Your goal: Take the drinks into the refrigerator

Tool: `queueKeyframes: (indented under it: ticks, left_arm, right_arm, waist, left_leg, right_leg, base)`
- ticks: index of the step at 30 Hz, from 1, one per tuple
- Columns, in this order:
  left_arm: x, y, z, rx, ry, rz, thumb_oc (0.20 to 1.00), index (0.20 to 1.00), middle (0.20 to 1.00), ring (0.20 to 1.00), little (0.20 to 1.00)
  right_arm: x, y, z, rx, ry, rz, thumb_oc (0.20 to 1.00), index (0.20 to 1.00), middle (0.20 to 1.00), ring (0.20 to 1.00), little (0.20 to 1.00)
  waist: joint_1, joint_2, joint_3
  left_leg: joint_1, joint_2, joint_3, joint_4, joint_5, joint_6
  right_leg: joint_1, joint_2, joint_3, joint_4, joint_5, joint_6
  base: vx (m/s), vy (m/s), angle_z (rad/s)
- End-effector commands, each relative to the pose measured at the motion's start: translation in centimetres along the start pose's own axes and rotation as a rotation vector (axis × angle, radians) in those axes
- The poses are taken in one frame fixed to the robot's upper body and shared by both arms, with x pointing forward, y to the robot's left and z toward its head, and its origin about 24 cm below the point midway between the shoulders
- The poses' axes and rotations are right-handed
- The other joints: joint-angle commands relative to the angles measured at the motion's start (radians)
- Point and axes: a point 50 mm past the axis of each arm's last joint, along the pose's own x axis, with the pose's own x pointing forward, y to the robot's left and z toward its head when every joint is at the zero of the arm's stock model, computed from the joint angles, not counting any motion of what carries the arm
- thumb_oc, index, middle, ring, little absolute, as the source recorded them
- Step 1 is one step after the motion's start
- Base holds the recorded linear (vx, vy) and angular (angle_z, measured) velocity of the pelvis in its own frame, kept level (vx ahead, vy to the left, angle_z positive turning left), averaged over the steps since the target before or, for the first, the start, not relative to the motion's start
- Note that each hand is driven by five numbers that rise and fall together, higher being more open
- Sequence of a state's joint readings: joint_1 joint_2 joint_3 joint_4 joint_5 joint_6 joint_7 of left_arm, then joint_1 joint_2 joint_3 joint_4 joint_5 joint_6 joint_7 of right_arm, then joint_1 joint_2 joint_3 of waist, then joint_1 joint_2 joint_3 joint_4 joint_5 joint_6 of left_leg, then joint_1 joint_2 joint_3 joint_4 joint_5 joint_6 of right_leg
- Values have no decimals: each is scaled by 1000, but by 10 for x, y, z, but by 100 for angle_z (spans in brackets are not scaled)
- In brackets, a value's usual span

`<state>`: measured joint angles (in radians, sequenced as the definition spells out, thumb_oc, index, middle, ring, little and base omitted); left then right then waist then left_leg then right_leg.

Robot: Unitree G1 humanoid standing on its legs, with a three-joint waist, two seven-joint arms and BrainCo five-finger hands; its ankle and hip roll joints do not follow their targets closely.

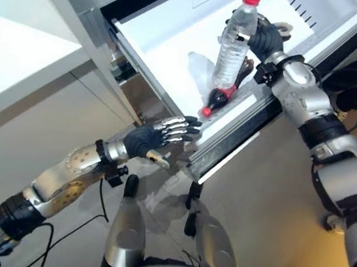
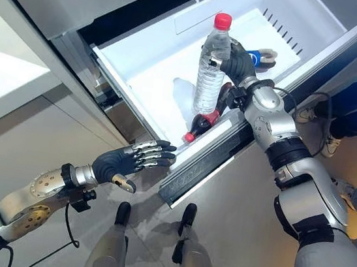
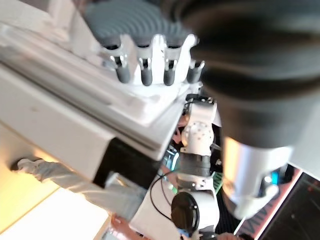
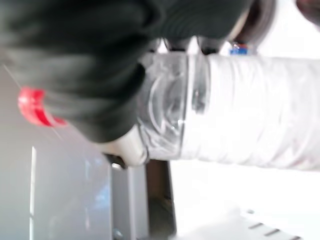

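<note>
right hand (image 2: 240, 64) curled round upright water bottle (image 2: 212, 62), long axis vertical, held over the open drawer (image 2: 141, 69) beside a dark bottle (image 2: 208, 119) lying inside; left hand (image 2: 129, 160), fingers straight, rests at drawer front.

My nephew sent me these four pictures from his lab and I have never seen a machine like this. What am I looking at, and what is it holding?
This is a two-armed humanoid robot putting drinks into a refrigerator. The two wide pictures come from cameras in its head, looking down; the two close ones come from cameras on its wrists. Its right hand is closed around a clear water bottle with a red cap, held upright over the open white drawer. A dark drink bottle with a red cap already lies in the drawer. Its left hand, fingers straight, reaches to the drawer's front edge.
</note>
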<state>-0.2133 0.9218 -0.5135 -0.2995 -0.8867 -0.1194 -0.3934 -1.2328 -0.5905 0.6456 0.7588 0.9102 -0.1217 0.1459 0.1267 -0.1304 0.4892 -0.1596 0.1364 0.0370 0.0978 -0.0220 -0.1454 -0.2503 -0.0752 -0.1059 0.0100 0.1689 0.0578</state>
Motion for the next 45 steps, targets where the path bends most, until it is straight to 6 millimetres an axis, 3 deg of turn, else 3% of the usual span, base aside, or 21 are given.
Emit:
queueKeyframes:
  ticks: [1,6,15,17,20,21,23,25,33,45]
  left_arm:
    - [5,-27,27,17,-145,-114,1000,1000,1000,1000,1000]
    - [7,-28,30,27,-163,-106,1000,1000,1000,1000,1000]
    - [7,-29,29,30,-173,-88,1000,1000,1000,1000,1000]
    - [6,-30,29,33,-171,-88,1000,1000,1000,1000,1000]
    - [6,-30,29,38,-172,-89,1000,1000,1000,1000,1000]
    - [6,-30,30,40,-174,-89,1000,1000,1000,1000,1000]
    - [5,-29,29,46,-166,-84,1000,1000,1000,1000,1000]
    - [6,-28,27,46,-164,-77,1000,1000,1000,1000,1000]
    - [7,-25,29,44,-185,-41,1000,1000,1000,1000,1000]
    - [7,-25,29,52,-210,-12,1000,1000,1000,1000,1000]
  right_arm:
    - [22,17,83,-41,-297,43,200,200,200,200,200]
    - [29,31,77,-96,-261,70,200,200,200,200,200]
    - [35,53,42,-290,-128,143,200,200,200,200,200]
    - [34,53,40,-376,-118,145,200,200,200,200,200]
    - [33,56,29,-695,-54,200,200,200,200,200,200]
    - [34,56,30,-696,-56,199,200,200,200,200,200]
    - [34,60,28,-915,-32,239,200,200,200,200,200]
    - [34,60,28,-984,-24,241,200,200,200,200,200]
    - [39,73,26,-1597,-10,361,200,200,200,200,200]
    - [36,66,21,-1857,28,420,200,200,200,200,200]
  waist:
    - [29,29,1]
    - [37,22,31]
    - [47,13,31]
    - [50,12,31]
    - [57,4,31]
    - [56,4,31]
    - [57,-5,31]
    - [55,-11,31]
    - [57,-31,31]
    - [53,-29,31]
  left_leg:
    - [3,-63,-29,-39,8,153]
    - [-22,-63,-42,-33,12,154]
    - [-69,-64,-66,-33,20,153]
    - [-75,-65,-71,-36,23,153]
    - [-78,-65,-80,-42,21,152]
    - [-84,-65,-81,-43,27,151]
    - [-82,-64,-85,-41,19,152]
    - [-90,-65,-88,-41,26,152]
    - [-75,-66,-98,-66,26,154]
    - [-54,-67,-101,-90,26,156]
  right_leg:
    - [-64,28,-21,281,-150,31]
    - [-86,28,-35,295,-153,28]
    - [-120,24,-60,295,-156,25]
    - [-121,21,-67,292,-154,26]
    - [-122,18,-73,290,-159,30]
    - [-126,18,-74,286,-152,29]
    - [-123,18,-75,289,-158,31]
    - [-127,18,-80,282,-151,30]
    - [-113,22,-84,265,-154,31]
    - [-99,21,-86,251,-155,33]
  base:
    - [-61,-32,11]
    - [-43,-11,8]
    - [-25,-10,9]
    - [-8,-3,6]
    - [2,0,6]
    - [-4,1,13]
    - [-5,-3,10]
    - [-7,-6,5]
    - [3,0,2]
    - [0,0,0]
